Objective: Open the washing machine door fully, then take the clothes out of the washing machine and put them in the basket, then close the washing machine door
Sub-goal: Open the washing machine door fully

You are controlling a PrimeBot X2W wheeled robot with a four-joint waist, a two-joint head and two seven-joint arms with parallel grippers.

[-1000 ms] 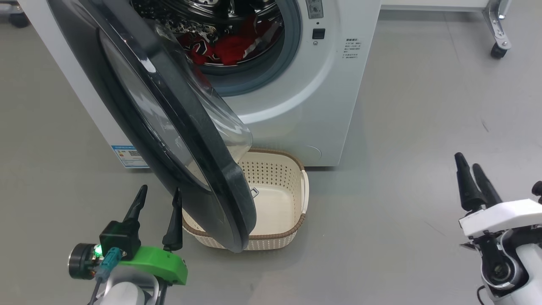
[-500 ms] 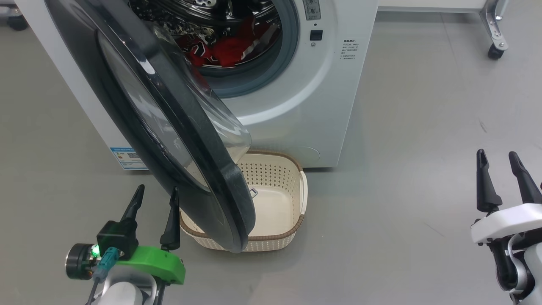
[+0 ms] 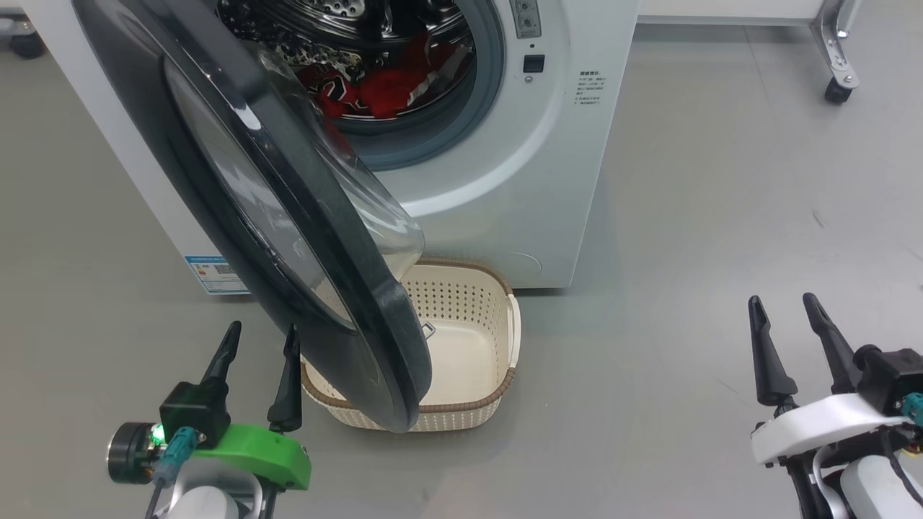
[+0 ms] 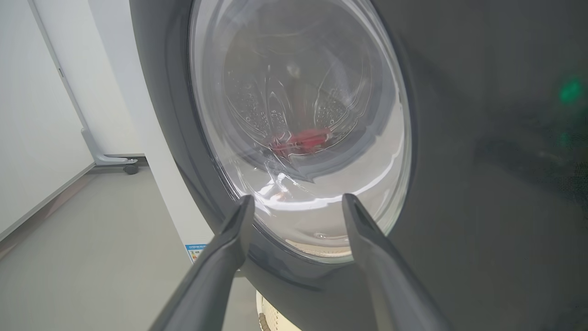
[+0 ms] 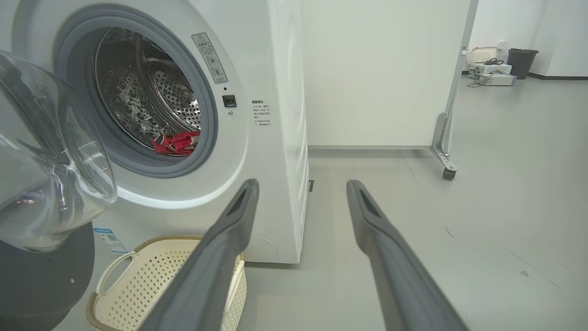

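Door: the washing machine door (image 3: 288, 216) hangs part-open over the basket (image 3: 505, 375).
Left end effector (image 3: 263, 328): spread wide, empty, beside the door.
Right end effector (image 3: 781, 299): swung inward, spread, empty.
Clothes (image 3: 382, 90): in the drum (image 5: 151, 96), likely next.

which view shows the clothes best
Head view: the clothes show largest there, red with white and dark markings. Right wrist view shows them as a small red bundle in the drum; left wrist view, a red blur through the door glass.

Smooth grey floor (image 3: 721, 180), white partition panel (image 5: 381, 69) on a castor (image 5: 449, 173), black bin (image 5: 522, 63) beyond
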